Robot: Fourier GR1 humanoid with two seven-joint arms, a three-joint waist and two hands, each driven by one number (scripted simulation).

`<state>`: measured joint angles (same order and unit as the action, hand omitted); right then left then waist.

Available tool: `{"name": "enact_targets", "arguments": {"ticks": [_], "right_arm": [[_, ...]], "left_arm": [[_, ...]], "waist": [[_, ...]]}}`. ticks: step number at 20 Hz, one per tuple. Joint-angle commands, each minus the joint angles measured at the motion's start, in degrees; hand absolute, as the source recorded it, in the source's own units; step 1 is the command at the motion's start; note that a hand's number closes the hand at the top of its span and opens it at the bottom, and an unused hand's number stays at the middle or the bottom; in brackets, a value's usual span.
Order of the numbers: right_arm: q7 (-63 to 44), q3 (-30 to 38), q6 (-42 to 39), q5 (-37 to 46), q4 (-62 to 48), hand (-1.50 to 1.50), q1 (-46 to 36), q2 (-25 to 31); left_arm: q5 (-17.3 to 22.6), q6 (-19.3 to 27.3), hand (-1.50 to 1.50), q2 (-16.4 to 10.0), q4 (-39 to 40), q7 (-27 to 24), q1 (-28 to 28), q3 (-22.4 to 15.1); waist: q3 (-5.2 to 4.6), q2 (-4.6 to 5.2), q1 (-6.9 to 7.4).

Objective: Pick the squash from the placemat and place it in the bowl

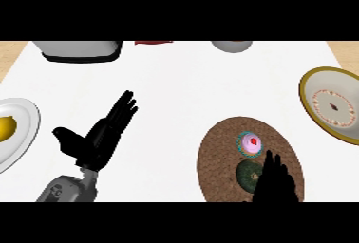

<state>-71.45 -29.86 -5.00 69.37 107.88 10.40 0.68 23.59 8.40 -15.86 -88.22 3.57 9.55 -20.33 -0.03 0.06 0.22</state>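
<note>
We are holding our right hand (pixel 278 182) open, fingers straight, at the near edge of the placemat (pixel 217 161). It is partly covering the dark green squash (pixel 245 174), which is lying there just beside a pink cupcake (pixel 250 144). To grip well, we are judging that the fingers should curl round the squash without nudging the cupcake, before carrying it to the bowl (pixel 317 83) at the counter's right edge. Our left hand (pixel 98 137) is resting open toward the left.

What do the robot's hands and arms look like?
Both hands are all black with long slim fingers. The left hand has a thick thumb and joins a rounded grey forearm through a narrow wrist. On the other side only the right hand shows; its arm is out of view.
</note>
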Motion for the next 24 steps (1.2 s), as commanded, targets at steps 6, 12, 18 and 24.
{"name": "enact_targets", "arguments": {"ticks": [6,12,18,24], "right_arm": [[-13.8,-0.6,2.8,-0.6,-4.1,-1.50,-4.3,-0.7],[-7.0,0.2,8.8,-0.3,-10.9,1.50,-6.8,-0.7],[1.1,2.8,6.5,2.2,-6.6,1.50,0.0,0.0],[-4.0,0.4,6.8,4.0,-12.0,1.50,-6.3,-0.7]], "left_arm": [[0.5,-3.5,0.00,-0.5,1.5,-0.4,0.2,2.1],[0.1,-3.9,0.00,-0.8,-0.3,1.3,-1.0,4.5],[-2.8,-2.2,0.00,2.2,-2.0,3.2,-1.3,3.5],[-3.6,-3.2,0.00,2.8,-1.5,2.6,-1.5,4.5]], "waist": [[-0.01,0.02,-0.07],[0.02,-0.03,0.03],[0.03,-0.13,-0.34],[0.03,-0.08,0.07]]}}
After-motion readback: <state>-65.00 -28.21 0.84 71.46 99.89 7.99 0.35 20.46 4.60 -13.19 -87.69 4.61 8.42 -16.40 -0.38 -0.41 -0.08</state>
